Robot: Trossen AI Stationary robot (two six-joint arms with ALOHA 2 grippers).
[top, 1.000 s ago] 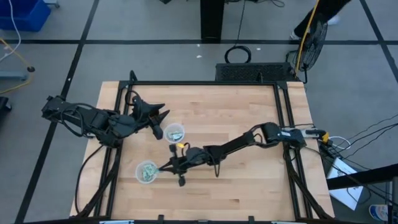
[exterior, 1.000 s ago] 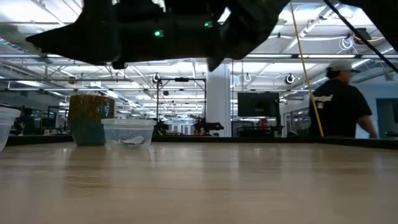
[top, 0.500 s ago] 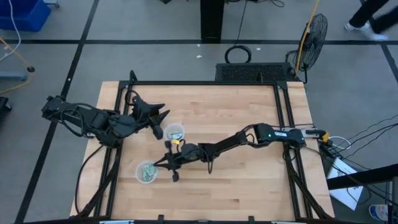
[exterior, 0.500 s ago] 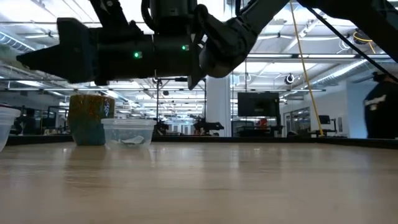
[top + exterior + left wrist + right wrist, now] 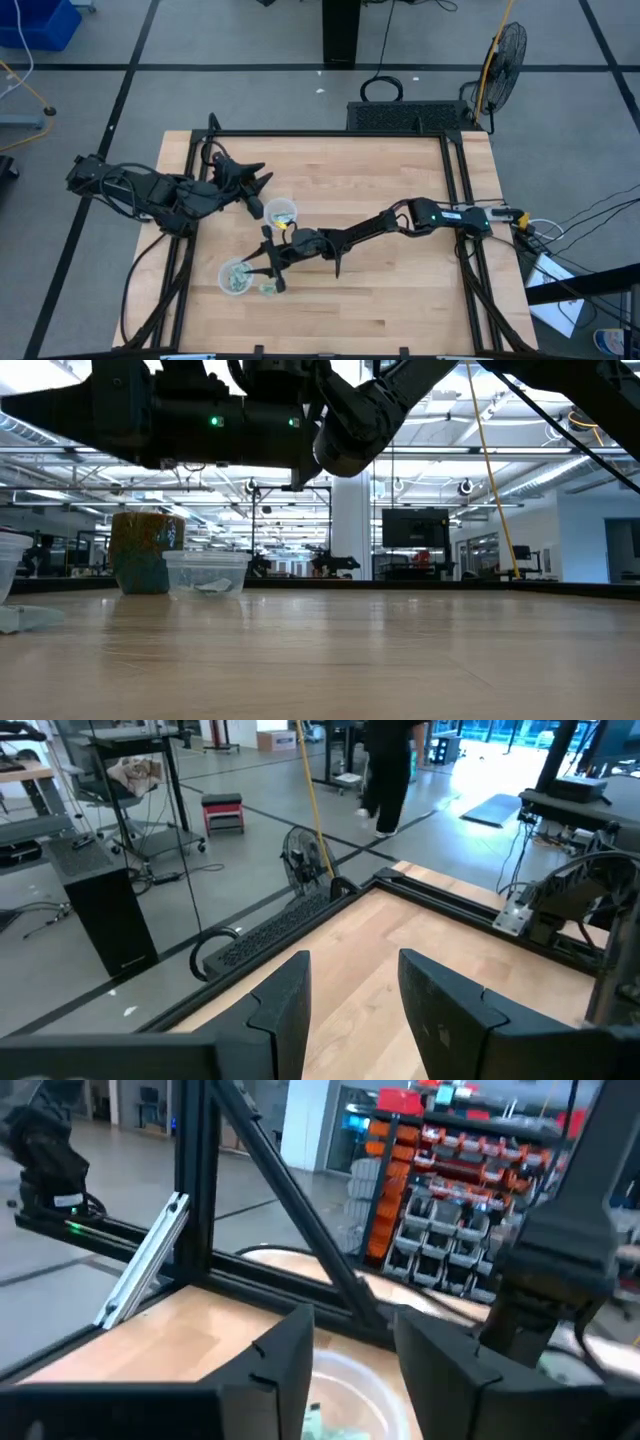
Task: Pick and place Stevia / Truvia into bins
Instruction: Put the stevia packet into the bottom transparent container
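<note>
Two clear cups stand on the wooden table. The far cup [image 5: 282, 212] [image 5: 205, 572] holds pale sachets. The near-left cup [image 5: 237, 277] [image 5: 345, 1385] holds greenish sachets [image 5: 330, 1430]. One sachet [image 5: 268, 290] [image 5: 22, 618] lies flat on the table just right of that cup. My right gripper [image 5: 262, 272] [image 5: 352, 1325] hovers open at the cup's right rim, with nothing between its fingers. My left gripper [image 5: 258, 190] [image 5: 350, 1000] waits open and raised, left of the far cup.
A brown mug [image 5: 143, 550] stands behind the far cup in the low view. Black frame rails [image 5: 320, 135] border the table's far, left and right sides. Bare wood [image 5: 400, 290] lies to the right and near side.
My right gripper has moved toward the table's left edge, up to the near-left cup's rim. A sachet now lies on the table beside that cup, where none lay before.
</note>
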